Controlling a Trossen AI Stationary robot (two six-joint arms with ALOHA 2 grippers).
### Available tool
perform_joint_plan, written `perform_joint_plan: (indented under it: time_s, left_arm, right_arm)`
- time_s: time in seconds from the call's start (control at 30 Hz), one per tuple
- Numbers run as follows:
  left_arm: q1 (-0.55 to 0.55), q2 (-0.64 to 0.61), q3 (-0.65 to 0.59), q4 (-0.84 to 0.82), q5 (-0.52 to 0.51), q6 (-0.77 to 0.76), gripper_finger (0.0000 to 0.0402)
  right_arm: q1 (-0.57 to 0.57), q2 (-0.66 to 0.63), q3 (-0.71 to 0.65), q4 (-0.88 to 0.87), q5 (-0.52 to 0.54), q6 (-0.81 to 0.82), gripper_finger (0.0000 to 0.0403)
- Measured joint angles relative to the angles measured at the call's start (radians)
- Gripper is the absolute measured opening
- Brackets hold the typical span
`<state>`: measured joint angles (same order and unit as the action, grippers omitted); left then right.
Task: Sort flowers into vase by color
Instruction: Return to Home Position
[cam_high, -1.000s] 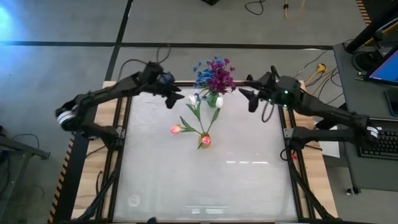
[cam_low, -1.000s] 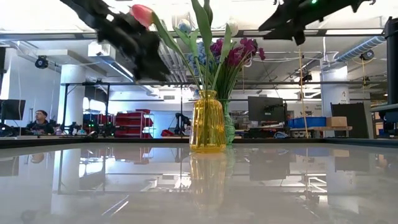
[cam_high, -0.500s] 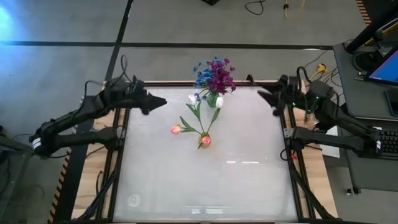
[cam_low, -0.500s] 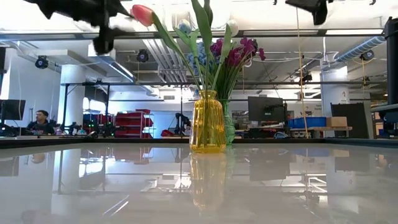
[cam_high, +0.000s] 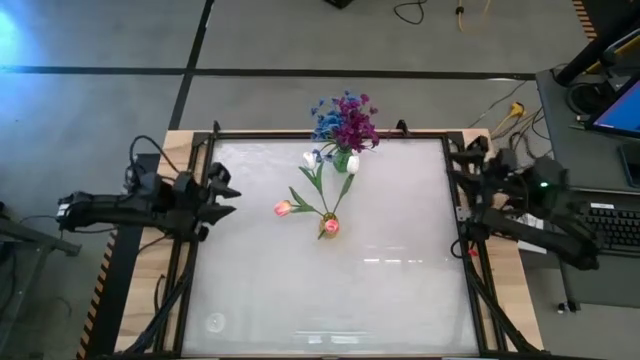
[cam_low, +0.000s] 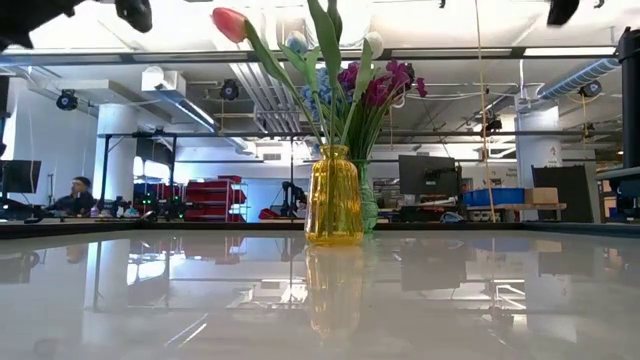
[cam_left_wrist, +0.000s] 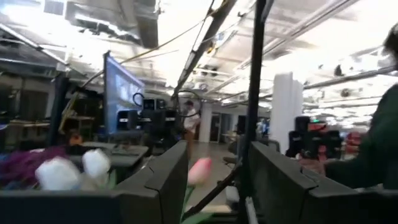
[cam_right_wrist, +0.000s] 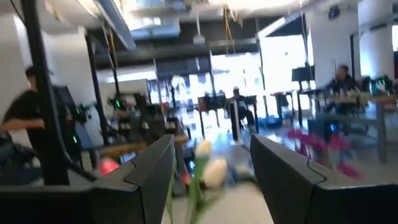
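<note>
A yellow vase (cam_low: 333, 195) stands at the table's middle far part. It holds green-stemmed pink buds (cam_high: 283, 208) and white buds (cam_high: 352, 163). Just behind it, a green vase (cam_low: 369, 208) holds purple blossoms (cam_high: 352, 125) and blue blossoms (cam_high: 324, 120). My left gripper (cam_high: 228, 194) is open at the table's left edge, pointing toward the flowers, with nothing between its fingers (cam_left_wrist: 163, 183). My right gripper (cam_high: 452, 166) is open at the right edge, also holding nothing; its fingers (cam_right_wrist: 149, 177) frame the far-off flowers.
The glossy white table top (cam_high: 330, 290) lies bare in front of the vases. A black frame (cam_high: 466, 250) runs along the table's sides. A desk with a keyboard (cam_high: 615, 225) stands to the right. People sit in the room beyond (cam_low: 75, 192).
Both arms have drawn back from the vases. My left gripper has swung toward the table's left edge and somewhat nearer. My right gripper has gone to the right edge. The flowers and vases have stayed put.
</note>
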<state>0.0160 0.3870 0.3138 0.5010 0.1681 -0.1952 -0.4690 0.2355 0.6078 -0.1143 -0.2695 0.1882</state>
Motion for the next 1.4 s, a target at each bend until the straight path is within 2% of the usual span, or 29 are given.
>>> perform_joint_plan:
  time_s: [0.13, 0.2, 0.3, 0.4, 0.47, 0.6, 0.7, 0.8, 1.0, 1.4]
  left_arm:
    - [0.021, -0.074, -0.066, -0.014, -0.003, 0.011, 0.0153]
    - [0.037, -0.135, -0.101, -0.025, 0.03, 0.013, 0.0153]
    - [0.066, -0.256, -0.153, -0.028, 0.099, 0.018, 0.0153]
    - [0.087, -0.387, -0.202, -0.06, 0.112, 0.024, 0.0153]
    - [0.093, -0.386, -0.23, -0.03, 0.127, 0.033, 0.0153]
    - [0.095, -0.346, -0.297, -0.029, 0.136, 0.06, 0.0153]
    - [0.095, -0.337, -0.297, -0.129, 0.138, 0.137, 0.0153]
    - [0.094, -0.335, -0.294, -0.193, 0.163, 0.181, 0.0153]
    - [0.094, -0.32, -0.295, -0.32, 0.172, 0.125, 0.0153]
    - [0.094, -0.262, -0.295, -0.347, 0.172, 0.119, 0.0153]
  right_arm:
    - [0.0, -0.055, -0.107, 0.005, 0.0, -0.044, 0.0206]
    - [0.0, -0.092, -0.178, 0.049, 0.0, -0.058, 0.0206]
    - [0.0, -0.152, -0.284, 0.164, -0.002, -0.054, 0.0206]
    - [0.0, -0.231, -0.369, 0.307, -0.004, -0.015, 0.0206]
    - [0.001, -0.234, -0.408, 0.37, -0.021, 0.029, 0.0206]
    - [0.002, -0.199, -0.465, 0.386, -0.11, 0.033, 0.0206]
    - [0.002, -0.196, -0.525, 0.406, -0.114, 0.015, 0.0206]
    - [0.003, -0.208, -0.596, 0.454, -0.099, -0.009, 0.0206]
    - [0.003, -0.207, -0.596, 0.386, 0.013, -0.091, 0.0206]
    - [0.004, -0.2, -0.596, 0.348, 0.017, -0.091, 0.0206]
